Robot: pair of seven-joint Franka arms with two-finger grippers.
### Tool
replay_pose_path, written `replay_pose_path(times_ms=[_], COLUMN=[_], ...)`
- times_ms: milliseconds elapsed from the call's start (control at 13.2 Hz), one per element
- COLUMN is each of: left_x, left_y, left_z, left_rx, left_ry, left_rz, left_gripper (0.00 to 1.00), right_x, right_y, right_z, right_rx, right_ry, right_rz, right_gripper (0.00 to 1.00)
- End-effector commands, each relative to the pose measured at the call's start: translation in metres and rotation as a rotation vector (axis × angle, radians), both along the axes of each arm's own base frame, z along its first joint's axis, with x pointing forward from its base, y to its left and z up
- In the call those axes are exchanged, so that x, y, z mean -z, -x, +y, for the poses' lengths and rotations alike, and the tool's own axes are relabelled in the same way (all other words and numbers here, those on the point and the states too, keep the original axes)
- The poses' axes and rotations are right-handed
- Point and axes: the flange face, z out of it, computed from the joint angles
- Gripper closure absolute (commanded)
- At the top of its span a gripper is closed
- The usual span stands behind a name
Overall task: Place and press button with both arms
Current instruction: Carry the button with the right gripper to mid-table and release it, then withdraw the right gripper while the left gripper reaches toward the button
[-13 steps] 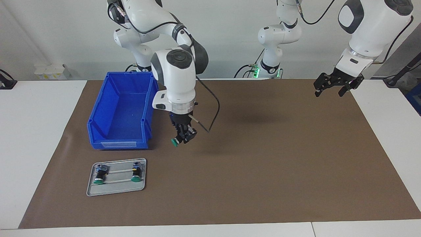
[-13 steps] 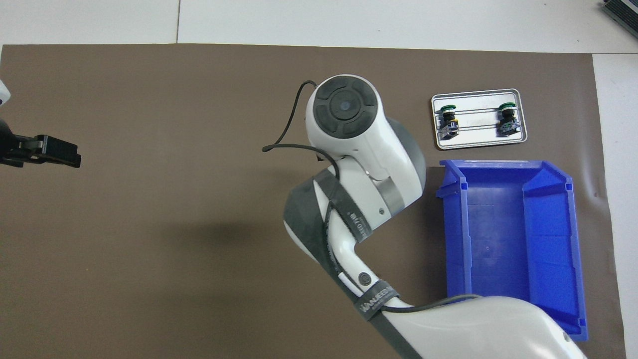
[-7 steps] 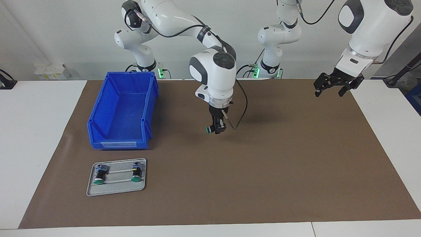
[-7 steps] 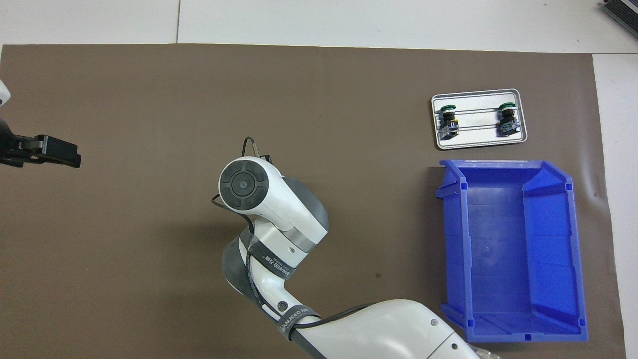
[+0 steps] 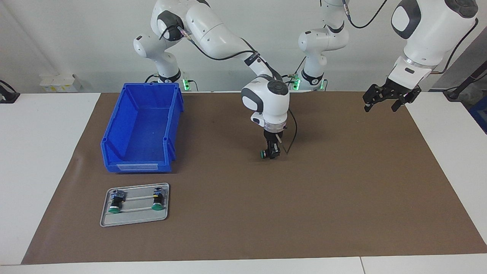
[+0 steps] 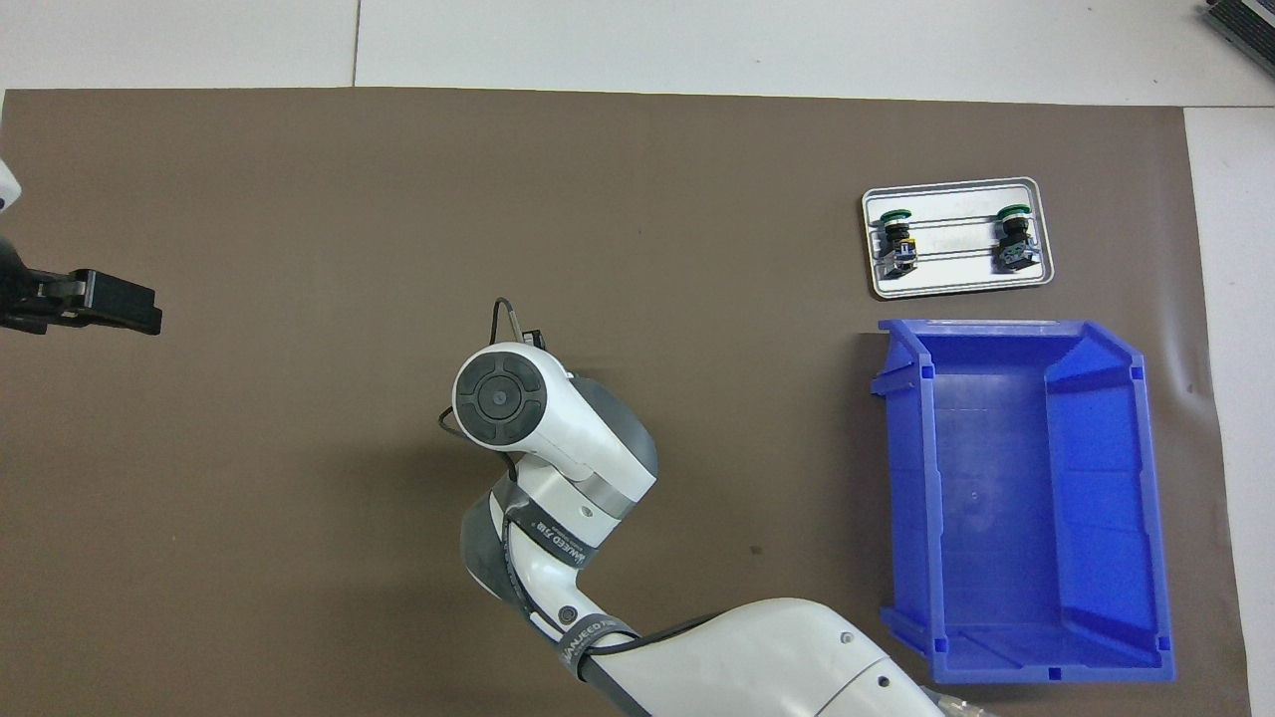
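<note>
A small push-button switch with a round green cap and a black cylindrical body [image 5: 265, 153] is held between the narrow jaws of the right arm's black two-finger gripper [image 5: 271, 152], low over the middle of the brown paper-covered worktop [image 5: 342, 190]. The green cap is turned sideways, toward the right arm's end of the worktop, so the switch lies on its side in the grasp. Whether it touches the surface cannot be told; at most a small gap is left beneath it. In the overhead view the grasp is hidden under the white wrist.

The left arm's black two-finger gripper [image 5: 387, 99] waits in the air over the brown cover near the left arm's end, well apart from the held switch, its jaws spread wide.

The step in hand is judged to be the placing. It would be done well if the switch were lowered straight down until its body rests on the cover, and the jaws parted only then, so that it is not dropped or rolled. A cap left clear of the jaws would suit the later press by the left arm.

Two like switches [image 5: 114, 203] [image 5: 156, 201] lie in a flat grey metal tray [image 5: 133, 220], beside an open blue plastic bin [image 5: 140, 125], both well apart from the right jaws.
</note>
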Motion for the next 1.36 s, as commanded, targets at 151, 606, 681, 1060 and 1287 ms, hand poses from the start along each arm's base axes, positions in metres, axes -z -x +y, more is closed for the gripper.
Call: replay_pose_path(times_ms=[151, 606, 681, 1060, 1287], left_x=[-0.001, -0.001, -0.001, -0.002, -0.004], left_y=[0.009, 0.009, 0.009, 0.010, 0.008], left_z=[0.003, 0.003, 0.003, -0.009, -0.018], left_rx=[0.005, 0.007, 0.007, 0.022, 0.051], left_ry=[-0.019, -0.019, -0.019, -0.020, -0.019], left_rz=[-0.003, -0.003, -0.003, -0.005, -0.025], left_gripper=[0.00, 0.00, 0.00, 0.00, 0.00], right_x=[-0.083, -0.186, -0.196, -0.235, -0.264], right_y=[-0.011, -0.055, -0.063, -0.081, -0.081], right_z=[-0.034, -0.179, -0.208, -0.372, -0.455], right_rx=[-0.048, -0.373, -0.477, -0.867, -1.077], right_ry=[-0.016, 0.104, 0.135, 0.193, 0.236], right_rz=[-0.087, -0.076, -0.058, 0.049, 0.034], right_gripper=[0.00, 0.00, 0.00, 0.00, 0.00])
